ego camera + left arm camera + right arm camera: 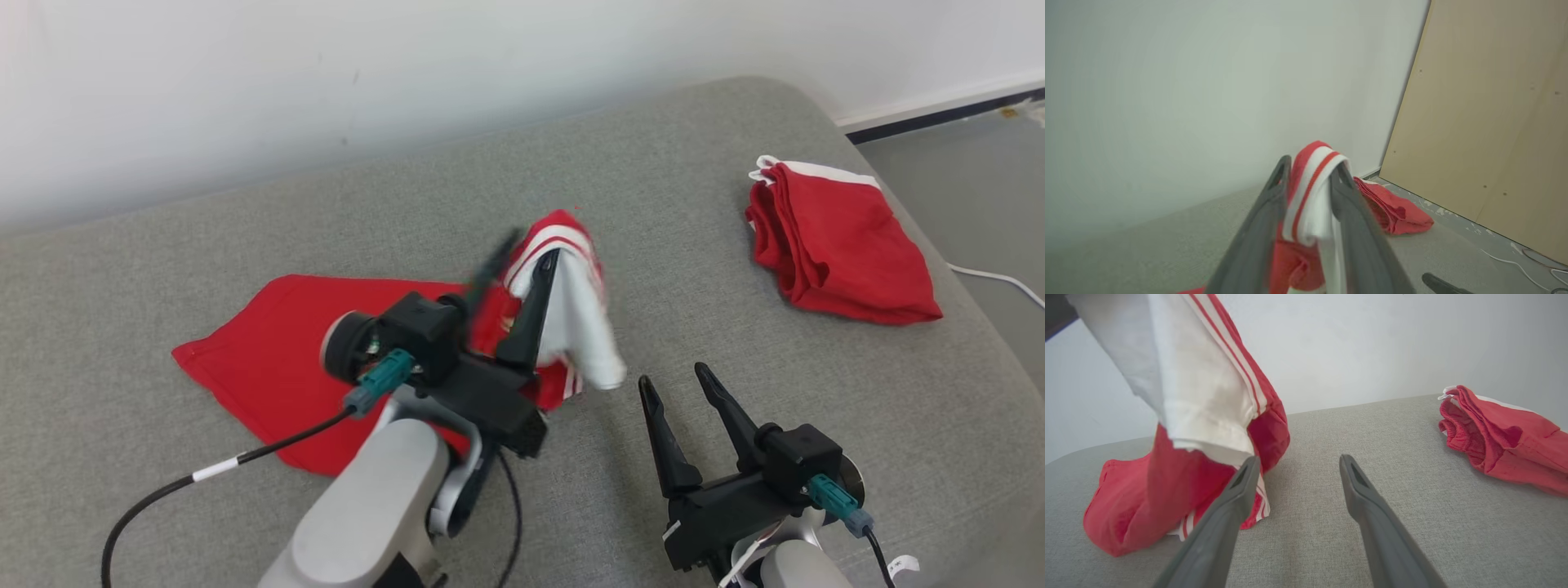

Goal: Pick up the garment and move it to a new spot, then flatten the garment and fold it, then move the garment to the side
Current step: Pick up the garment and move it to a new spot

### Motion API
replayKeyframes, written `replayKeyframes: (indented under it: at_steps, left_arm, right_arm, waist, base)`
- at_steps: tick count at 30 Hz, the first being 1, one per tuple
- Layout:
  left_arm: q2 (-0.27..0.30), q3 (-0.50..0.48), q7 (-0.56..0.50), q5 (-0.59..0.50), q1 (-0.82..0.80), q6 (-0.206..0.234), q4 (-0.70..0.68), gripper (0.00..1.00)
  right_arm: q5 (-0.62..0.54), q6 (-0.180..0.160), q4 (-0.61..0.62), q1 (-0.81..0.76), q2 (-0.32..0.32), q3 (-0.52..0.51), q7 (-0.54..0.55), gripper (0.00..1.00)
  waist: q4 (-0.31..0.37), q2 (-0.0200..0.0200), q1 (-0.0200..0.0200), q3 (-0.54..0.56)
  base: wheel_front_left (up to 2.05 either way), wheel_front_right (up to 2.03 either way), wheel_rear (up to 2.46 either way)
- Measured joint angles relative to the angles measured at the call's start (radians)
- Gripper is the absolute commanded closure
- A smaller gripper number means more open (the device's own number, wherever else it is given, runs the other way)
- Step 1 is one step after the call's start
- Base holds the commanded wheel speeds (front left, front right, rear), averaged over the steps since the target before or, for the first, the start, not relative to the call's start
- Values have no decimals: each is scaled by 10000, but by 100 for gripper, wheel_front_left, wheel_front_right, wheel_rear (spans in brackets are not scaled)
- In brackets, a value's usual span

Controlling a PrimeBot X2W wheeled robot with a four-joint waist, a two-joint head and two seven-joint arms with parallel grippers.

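Note:
The garment (269,359) is red with white stripes and a white panel. Its left part lies flat on the grey cushion (694,204), while its right end (575,310) is lifted and bunched. My left gripper (535,245) holds that lifted end up; its fingers stand apart, the striped cloth (1310,192) draped between them and over the right finger (1351,212). My right gripper (673,374) hovers open just right of the hanging white panel (1200,396), nothing between its fingers (1299,458).
A second red garment (841,245), folded, lies at the cushion's far right (1502,445). A white wall runs behind the cushion. Grey floor with a white cable (996,278) lies beyond the right edge, and a wooden panel (1486,122) stands there.

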State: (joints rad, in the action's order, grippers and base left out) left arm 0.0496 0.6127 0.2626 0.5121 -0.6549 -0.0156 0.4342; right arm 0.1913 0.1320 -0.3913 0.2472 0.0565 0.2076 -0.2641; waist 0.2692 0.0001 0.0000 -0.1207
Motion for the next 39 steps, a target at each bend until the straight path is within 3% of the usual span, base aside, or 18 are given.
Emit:
replayKeyframes:
  at_steps: [3,11,17,24,39]
  left_arm:
    - [0,-506,0,-456,28,259,523,0]
    - [408,-2347,0,-1455,1376,176,823,0]
    - [633,-3988,0,-2217,3485,167,-389,0]
    - [431,-5530,0,-3064,5713,148,-1708,0]
    - [73,-7085,0,-3977,7752,203,-2247,0]
  right_arm:
    - [8,-2,19,21,-15,-59,0,0]
    - [17,-2,35,-9,-36,-159,0,0]
    - [13,0,-42,-239,-40,-303,0,0]
    - [6,0,-98,-544,-40,-426,0,0]
    - [-353,-2,-211,-1062,-42,-1099,0,0]
  waist:
    - [-96,0,0,-50]
    - [-448,-1,0,119]
    - [-697,-1,0,471]
    - [-1137,-1,-1,826]
    - [-2175,-2,-1,1267]
  base:
    - [0,0,0]
    - [0,0,0]
    - [0,0,0]
    - [0,0,0]
    - [0,0,0]
